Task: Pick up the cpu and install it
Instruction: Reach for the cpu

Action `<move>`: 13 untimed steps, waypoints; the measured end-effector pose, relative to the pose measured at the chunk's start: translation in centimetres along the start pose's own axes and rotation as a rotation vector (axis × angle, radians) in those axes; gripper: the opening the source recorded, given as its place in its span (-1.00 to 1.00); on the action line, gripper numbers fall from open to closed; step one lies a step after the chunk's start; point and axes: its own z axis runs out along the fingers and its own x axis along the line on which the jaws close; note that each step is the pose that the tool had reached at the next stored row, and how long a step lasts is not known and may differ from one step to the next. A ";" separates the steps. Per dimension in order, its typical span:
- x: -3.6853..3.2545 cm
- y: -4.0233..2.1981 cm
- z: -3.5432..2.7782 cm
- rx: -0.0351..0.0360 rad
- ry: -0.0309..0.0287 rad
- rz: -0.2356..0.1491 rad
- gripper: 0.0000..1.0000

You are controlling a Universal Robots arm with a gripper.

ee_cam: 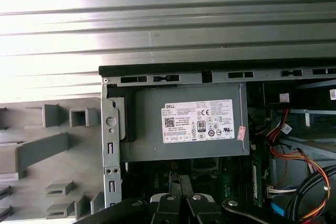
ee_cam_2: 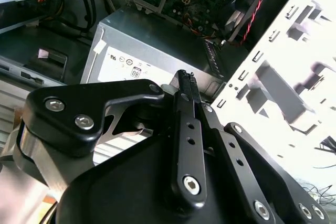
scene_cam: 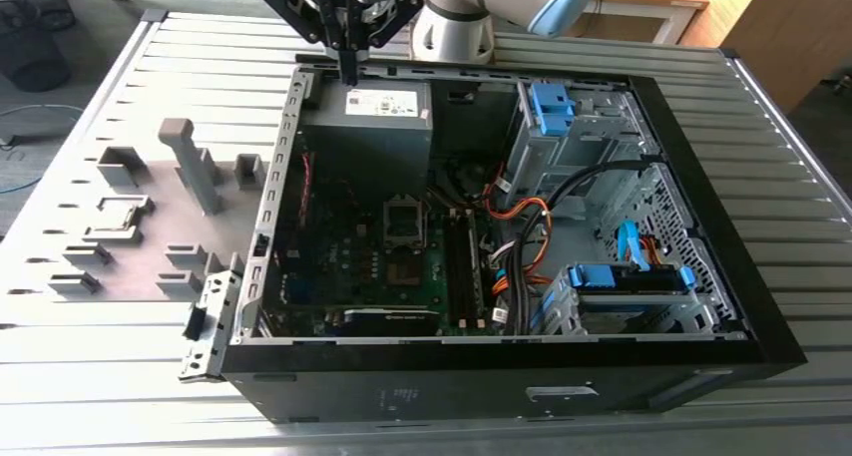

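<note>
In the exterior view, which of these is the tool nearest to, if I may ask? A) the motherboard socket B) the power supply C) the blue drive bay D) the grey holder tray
B: the tool hangs just above the far edge of the labelled power supply.

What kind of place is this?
Probably a robot workshop or lab: an open computer case sits on a slatted metal table, a robot arm leans over its edge, and a grey plate of part holders lies beside it.
</note>
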 end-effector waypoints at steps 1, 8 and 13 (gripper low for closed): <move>0.04 0.00 0.00 0.0000 0.0000 0.000 -0.79; 0.63 -0.05 0.00 0.0000 0.0000 0.000 -0.79; 1.23 -0.09 0.00 0.0000 0.0000 0.000 -0.79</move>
